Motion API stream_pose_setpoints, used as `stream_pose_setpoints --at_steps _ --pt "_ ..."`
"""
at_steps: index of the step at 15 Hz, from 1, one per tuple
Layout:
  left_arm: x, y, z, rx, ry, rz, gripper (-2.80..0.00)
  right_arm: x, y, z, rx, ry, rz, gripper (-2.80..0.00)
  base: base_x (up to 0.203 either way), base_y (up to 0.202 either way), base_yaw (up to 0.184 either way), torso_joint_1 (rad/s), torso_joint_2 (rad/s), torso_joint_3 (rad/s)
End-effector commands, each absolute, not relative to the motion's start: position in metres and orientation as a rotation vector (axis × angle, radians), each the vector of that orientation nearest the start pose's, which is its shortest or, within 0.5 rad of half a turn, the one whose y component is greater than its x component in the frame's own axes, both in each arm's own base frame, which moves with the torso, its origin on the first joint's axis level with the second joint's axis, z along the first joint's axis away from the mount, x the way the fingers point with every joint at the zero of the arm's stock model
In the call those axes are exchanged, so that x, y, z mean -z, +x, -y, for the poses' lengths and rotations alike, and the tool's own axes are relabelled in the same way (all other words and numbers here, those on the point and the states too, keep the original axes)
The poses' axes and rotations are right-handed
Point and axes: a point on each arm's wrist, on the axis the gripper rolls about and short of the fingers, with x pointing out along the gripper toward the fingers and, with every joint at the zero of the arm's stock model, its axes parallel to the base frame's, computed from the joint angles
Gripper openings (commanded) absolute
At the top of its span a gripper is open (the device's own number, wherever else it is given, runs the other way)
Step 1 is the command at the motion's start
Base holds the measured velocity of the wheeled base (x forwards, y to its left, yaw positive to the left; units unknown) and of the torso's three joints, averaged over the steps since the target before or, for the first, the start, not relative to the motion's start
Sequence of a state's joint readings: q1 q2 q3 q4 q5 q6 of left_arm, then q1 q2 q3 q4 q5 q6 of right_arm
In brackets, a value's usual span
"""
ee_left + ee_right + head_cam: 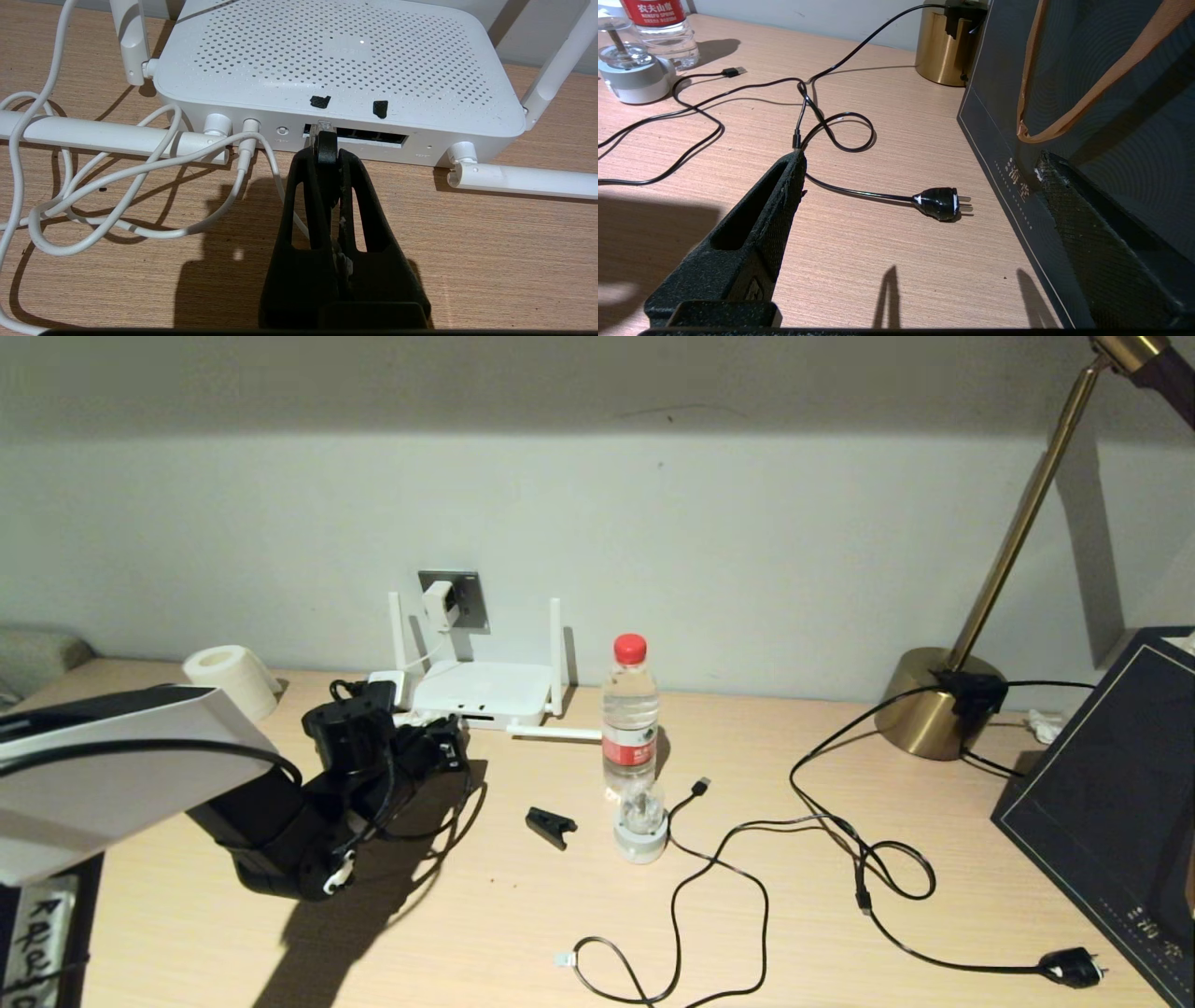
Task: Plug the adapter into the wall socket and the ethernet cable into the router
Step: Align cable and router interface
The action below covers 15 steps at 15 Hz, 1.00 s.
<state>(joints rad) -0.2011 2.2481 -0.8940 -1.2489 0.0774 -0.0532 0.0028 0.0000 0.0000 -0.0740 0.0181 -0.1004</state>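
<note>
Head view shows the small white cube-shaped adapter (438, 605) already seated in the square grey metallic wall socket (456, 600) on the wall, its thin white cord (140, 177) running down to the back of the flat white router (481, 693) on the pale wood table (840, 943). That half of the task looks done.

The other half is in hand. In the left wrist view the left gripper (327, 154) is pressed together, pinching the black boot of the ethernet cable (325, 145), with the clear-tipped plug at the mouth of the router's dark port slot (369, 137), at the end of the slot nearest the round power jack. Whether the plug has entered or clicked home cannot be told; it seems only at the opening, so a straight push in is judged still to come.

The right gripper (915, 196) is parked at the table's right side, fingers spread wide and holding nothing, above a black cord with a mains plug (941, 204) and beside a dark paper bag (1087, 116).

Around the work, one white stick antenna (93, 135) lies flat along the table on one side of the gripper and another (518, 179) on the other; the looped white cord lies close to the fingers and could snag. A clear water bottle with a red cap (630, 714), a small black clip (550, 827) and a brass lamp base (934, 705) stand well apart from the router.
</note>
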Motion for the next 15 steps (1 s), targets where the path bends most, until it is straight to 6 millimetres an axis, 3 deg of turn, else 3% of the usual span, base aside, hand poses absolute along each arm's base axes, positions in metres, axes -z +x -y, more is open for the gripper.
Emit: stream_pose_setpoints --at_steps 1,15 --pt "-0.0676 0.3941 0.0785 0.12 -0.039 -0.104 -2.8 -0.0751 -0.0207 -0.0004 -0.019 -0.102 0.046 0.0 0.0 0.0 0.0 0.0 0.0 0.0" --pt "-0.0642 0.397 0.0766 0.115 -0.039 -0.107 -2.8 -0.0751 -0.0207 -0.0004 -0.019 -0.102 0.046 0.0 0.0 0.0 0.0 0.0 0.0 0.0"
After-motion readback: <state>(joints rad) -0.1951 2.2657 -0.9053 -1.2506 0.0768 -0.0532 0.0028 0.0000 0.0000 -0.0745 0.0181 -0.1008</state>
